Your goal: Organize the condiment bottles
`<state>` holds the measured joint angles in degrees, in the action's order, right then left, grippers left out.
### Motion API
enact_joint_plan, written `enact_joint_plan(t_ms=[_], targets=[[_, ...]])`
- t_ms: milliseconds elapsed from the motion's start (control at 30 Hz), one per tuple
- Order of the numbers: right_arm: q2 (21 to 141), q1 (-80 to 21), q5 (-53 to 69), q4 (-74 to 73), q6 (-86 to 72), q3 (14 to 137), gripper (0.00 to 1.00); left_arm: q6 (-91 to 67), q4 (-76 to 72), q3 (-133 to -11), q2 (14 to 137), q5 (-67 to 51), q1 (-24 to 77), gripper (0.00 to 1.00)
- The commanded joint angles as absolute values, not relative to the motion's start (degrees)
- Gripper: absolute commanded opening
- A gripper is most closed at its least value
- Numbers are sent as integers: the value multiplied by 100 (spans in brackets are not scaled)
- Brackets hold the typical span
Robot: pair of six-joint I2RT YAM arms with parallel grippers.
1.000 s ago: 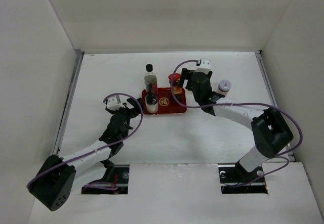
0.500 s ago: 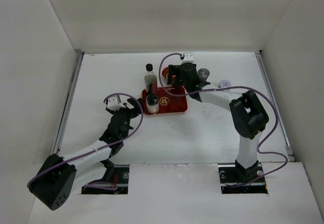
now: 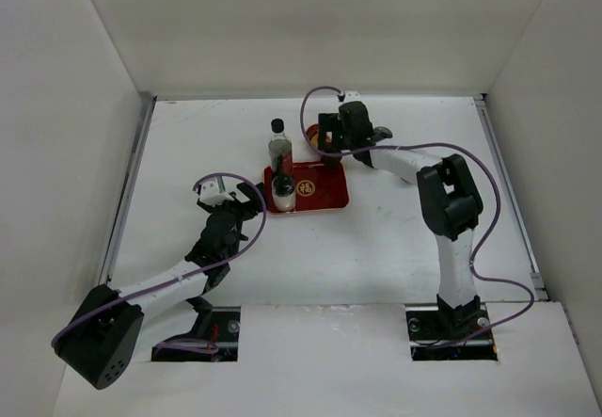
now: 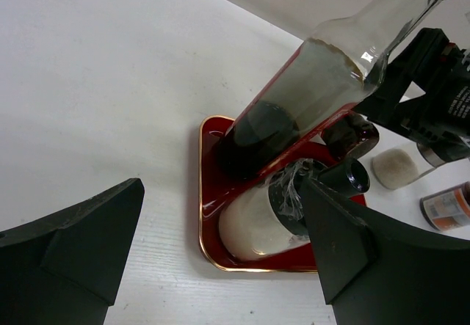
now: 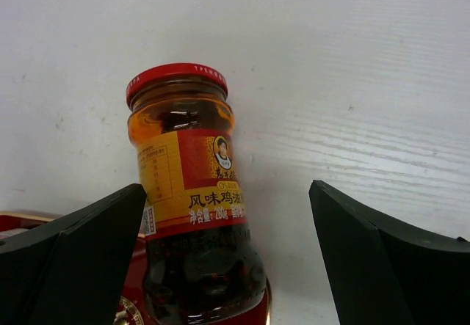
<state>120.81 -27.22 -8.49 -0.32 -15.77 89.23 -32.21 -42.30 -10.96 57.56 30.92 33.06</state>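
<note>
Robot lab cell: white panel walls [image 3: 282, 31], white table [image 3: 376, 248], bolted arms [image 3: 165, 285].

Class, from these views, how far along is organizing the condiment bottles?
Done: the tall dark bottle and a white shaker stand on the red tray. In hand: the open right gripper straddles the red-capped jar at the tray's far corner, not gripping. To do: another whitish shaker and a small labelled jar sit off the tray; the left gripper is open and empty.
</note>
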Motion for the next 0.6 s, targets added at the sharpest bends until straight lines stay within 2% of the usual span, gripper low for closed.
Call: enact_joint_plan(t_ms=[0,67,200,433,567], targets=[[12260,-2860,-545,-185,-1503,9150,100,-3287,-4579,-1151,5757,3032,3283,88],[12278,-2939,-536,-167,-1529,9132,95,-3287,-4579,-1151,5748,3032,3274,88],[12287,-3089,-510,-211,-1547,9158,92,-3296,-4579,-1151,5757,3024,3274,88],[12165,-3177,-589,-405,-1591,9027,55,-3305,-4579,-1134,5704,2988,3274,88],[11647,-3194,-641,253,-1801,8475,45,-3313,-4579,-1151,5739,2988,3283,88]])
